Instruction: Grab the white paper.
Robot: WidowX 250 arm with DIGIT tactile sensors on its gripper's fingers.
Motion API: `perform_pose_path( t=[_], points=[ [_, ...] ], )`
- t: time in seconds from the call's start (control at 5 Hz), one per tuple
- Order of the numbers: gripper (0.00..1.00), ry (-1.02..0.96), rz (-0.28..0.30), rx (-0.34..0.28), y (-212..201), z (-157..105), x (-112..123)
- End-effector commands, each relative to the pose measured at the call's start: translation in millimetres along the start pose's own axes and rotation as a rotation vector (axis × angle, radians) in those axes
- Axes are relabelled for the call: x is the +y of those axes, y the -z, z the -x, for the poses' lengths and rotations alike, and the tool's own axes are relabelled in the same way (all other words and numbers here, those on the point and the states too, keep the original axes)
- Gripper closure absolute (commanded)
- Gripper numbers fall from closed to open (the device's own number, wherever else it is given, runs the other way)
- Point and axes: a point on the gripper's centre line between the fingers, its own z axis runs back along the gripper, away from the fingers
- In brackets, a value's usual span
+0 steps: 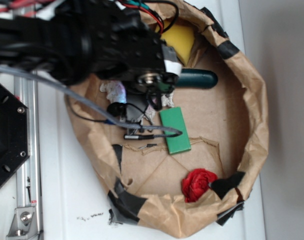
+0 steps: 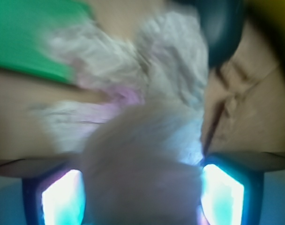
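Observation:
The white paper [image 2: 147, 93] is a wrinkled off-white wad that fills the middle of the blurred wrist view. One lobe of it bulges up between my fingers and reaches both glowing pads [image 2: 63, 197]. My gripper [image 2: 142, 187] is shut on the white paper. From outside, the gripper [image 1: 147, 97] hangs low inside the brown paper ring, with ragged bits of the white paper [image 1: 112, 90] showing on either side of it. The green block [image 1: 175, 131] lies just right of the gripper.
A ring of brown kraft paper [image 1: 254, 125] patched with black tape walls in the work area. Inside it lie a dark green cylinder [image 1: 199, 78], a yellow piece [image 1: 178, 36] and a red crumpled wad [image 1: 198, 183]. A black cable [image 1: 152, 132] trails beneath the arm.

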Motion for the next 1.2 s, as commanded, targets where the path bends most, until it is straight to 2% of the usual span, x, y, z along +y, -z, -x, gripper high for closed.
perform_pose_path(
  t=[0.0,0.4,0.6,0.8,1.0],
  points=[
    [1.0,-0.098,0.076,-0.101,-42.9,-14.0,-0.5],
    [1.0,-0.066,0.195,-0.235,-146.7,-22.8,-12.8],
    [1.0,-0.082,0.233,-0.252,-197.1,-19.5,-16.5],
    [1.0,-0.135,0.235,-0.219,-191.7,-8.9,-24.1],
    [1.0,-0.163,0.202,-0.205,-186.4,-1.7,-29.4]
  ],
)
